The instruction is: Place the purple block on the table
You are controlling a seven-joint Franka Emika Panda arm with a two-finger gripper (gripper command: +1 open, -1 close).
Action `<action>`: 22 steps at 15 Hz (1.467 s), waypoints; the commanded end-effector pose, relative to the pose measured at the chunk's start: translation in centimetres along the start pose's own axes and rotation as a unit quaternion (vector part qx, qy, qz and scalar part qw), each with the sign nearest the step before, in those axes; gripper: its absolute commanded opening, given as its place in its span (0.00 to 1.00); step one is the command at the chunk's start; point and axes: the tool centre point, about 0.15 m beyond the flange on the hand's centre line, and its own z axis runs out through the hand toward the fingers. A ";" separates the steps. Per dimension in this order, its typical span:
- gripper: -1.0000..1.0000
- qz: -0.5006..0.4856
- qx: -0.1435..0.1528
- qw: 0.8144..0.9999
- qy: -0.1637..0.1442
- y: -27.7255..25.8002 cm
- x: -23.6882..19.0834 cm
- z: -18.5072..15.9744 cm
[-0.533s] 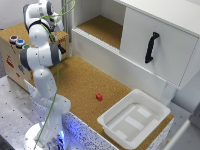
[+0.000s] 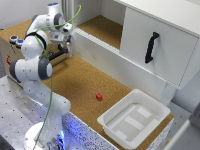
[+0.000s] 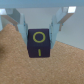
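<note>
My fingers [image 3: 23, 23] are clamped on either side of the purple block [image 3: 38, 44], which sits between them with its yellow markings facing the wrist camera. Since half a second ago my arm has swung a little toward the exterior view's right, still over the box with the coloured buttons [image 2: 12, 44], near its edge. My gripper [image 2: 63, 49] hides the block in the exterior view, but the wrist view shows bare cork right behind and under it. I cannot tell whether the block's underside is clear of the cork yet. I judge most of the carry is still ahead: what is left is moving the block on, the descent, letting go, and lifting clear.
</note>
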 end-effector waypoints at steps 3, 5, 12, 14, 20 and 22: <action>0.00 0.047 0.068 0.996 0.039 13.2 -3.9 7.7; 0.00 0.077 0.070 0.994 0.027 17.0 -4.7 9.1; 0.00 0.066 0.032 0.997 0.012 24.5 -7.2 12.8; 0.00 0.040 0.029 0.999 0.012 26.0 -7.7 14.7; 0.00 -0.006 0.075 0.997 0.027 29.4 -7.6 19.3; 0.00 -0.018 0.080 0.996 0.036 29.7 -6.9 20.0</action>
